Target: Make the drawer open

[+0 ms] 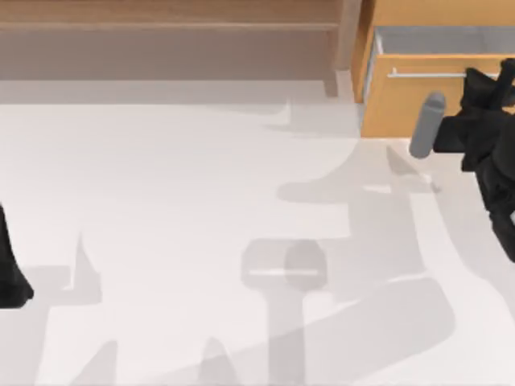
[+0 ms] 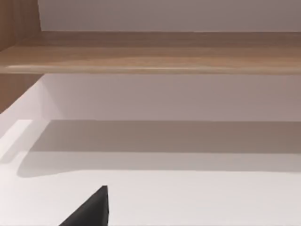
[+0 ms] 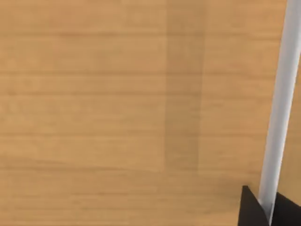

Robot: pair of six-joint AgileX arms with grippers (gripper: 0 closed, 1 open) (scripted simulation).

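The drawer sits at the far right of the white surface, pulled partly out of its orange-tan cabinet so that a strip of its pale interior shows behind the flat front. The thin silver bar handle runs across that front near its upper edge.

The right gripper is at the right end of the handle, against the drawer front. In the right wrist view its dark fingertips sit on either side of the silver bar, touching it, so the jaws are closed on the handle.

The left arm is parked at the near left edge of the surface; I cannot tell the state of its jaws. A long brown-grey shelf unit stretches along the far side, left of the drawer.
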